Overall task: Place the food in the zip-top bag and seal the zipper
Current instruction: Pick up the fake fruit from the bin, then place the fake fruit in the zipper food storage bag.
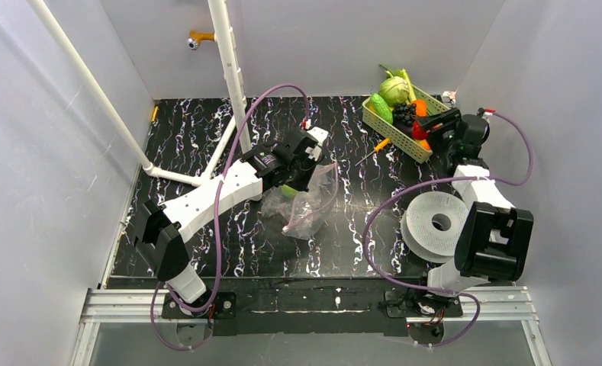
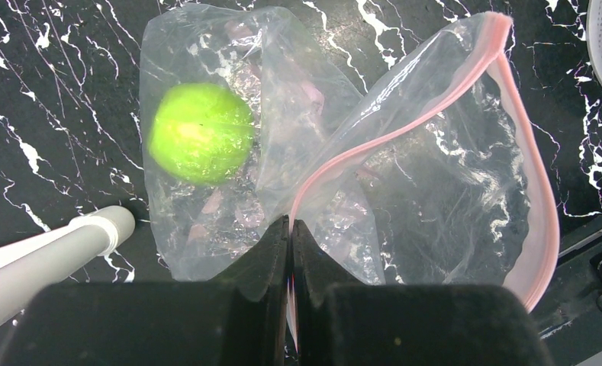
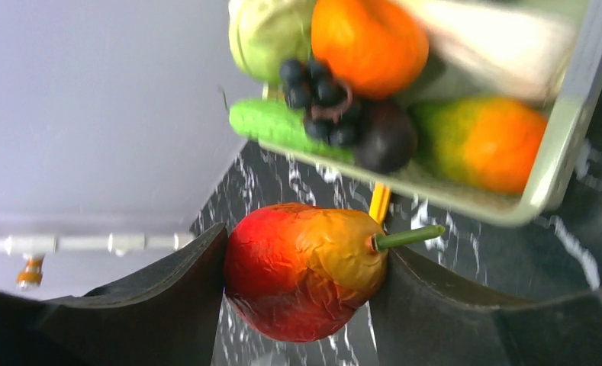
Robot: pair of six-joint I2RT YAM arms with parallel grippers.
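Grey walls (image 1: 46,152) enclose the black white-veined tabletop (image 1: 259,252) bearing the zip-top bag (image 1: 305,212).

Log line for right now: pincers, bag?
left pincer: shut on zip-top bag | right pincer: gripping red-orange fruit near basket | bag: mouth open, green fruit inside

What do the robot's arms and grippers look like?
Two slim arms, left arm and right arm, with white shells and chunky black joint blocks. A purple cable loops along each. The left gripper and right gripper each end in two matte black, wedge-shaped fingers.
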